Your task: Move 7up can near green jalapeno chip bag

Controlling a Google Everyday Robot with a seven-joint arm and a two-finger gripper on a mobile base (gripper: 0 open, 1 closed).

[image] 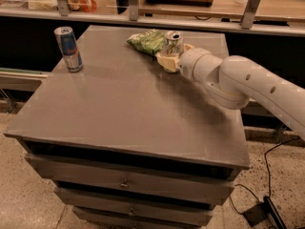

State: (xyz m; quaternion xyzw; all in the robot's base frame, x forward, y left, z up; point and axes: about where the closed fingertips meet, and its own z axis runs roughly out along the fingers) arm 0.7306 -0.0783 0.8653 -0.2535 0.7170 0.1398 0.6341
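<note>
The 7up can (172, 44), white and silver with a silver top, stands upright at the far side of the grey tabletop (128, 109). It touches the right edge of the green jalapeno chip bag (147, 41), a flat wrinkly light green bag. My gripper (169, 60) reaches in from the right on a white arm, and its cream fingers (167, 61) are around the lower part of the can. The can's base is hidden behind the fingers.
A slimmer blue and silver can (68, 48) stands upright at the table's far left. A counter with metal posts (129, 1) runs behind the table. Drawers sit below the tabletop. A cable and a black box (261, 212) lie on the floor at right.
</note>
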